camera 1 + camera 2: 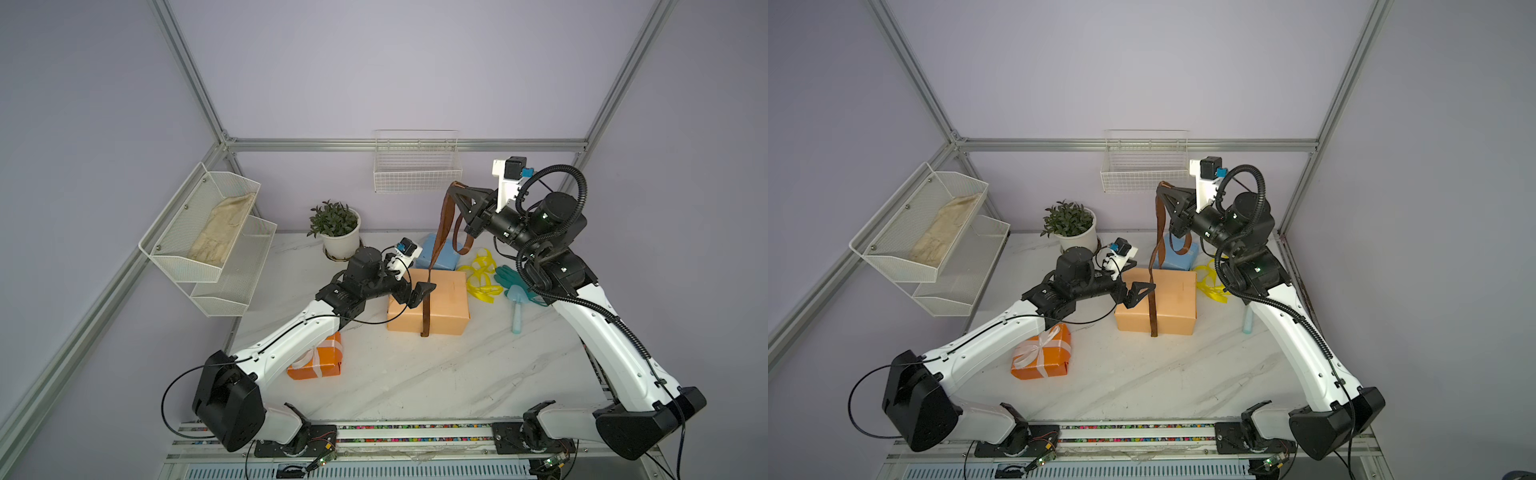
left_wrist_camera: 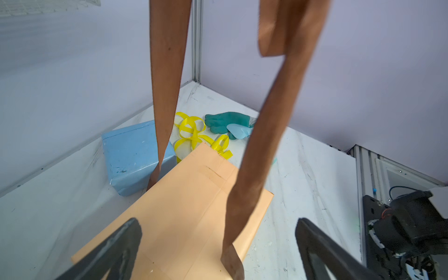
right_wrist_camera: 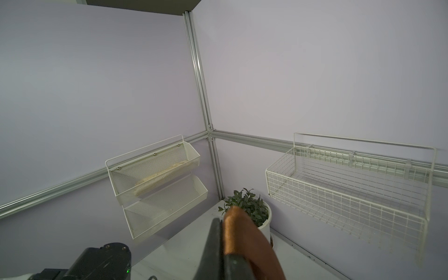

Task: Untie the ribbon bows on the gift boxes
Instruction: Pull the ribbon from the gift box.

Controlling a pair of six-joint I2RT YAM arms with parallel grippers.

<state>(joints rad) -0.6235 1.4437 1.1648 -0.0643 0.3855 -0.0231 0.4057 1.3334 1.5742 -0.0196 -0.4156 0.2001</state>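
Ribbon point(image 1: 441, 232), the dark brown one, has no bow left. It is clamped in the right hand point(image 1: 456, 188) and held high, probably to pull it free. Both strands hang down to the peach box point(image 1: 451, 299). The left hand point(image 1: 423, 291) has its fingers apart astride the near strand over the box; contact is hard to tell. Yellow ribbon point(image 1: 482, 276) lies loose on the tabletop point(image 1: 415, 374) by the blue box point(image 1: 442, 259). The white bow point(image 1: 1039, 351) is still tied on the orange box point(image 1: 1054, 363).
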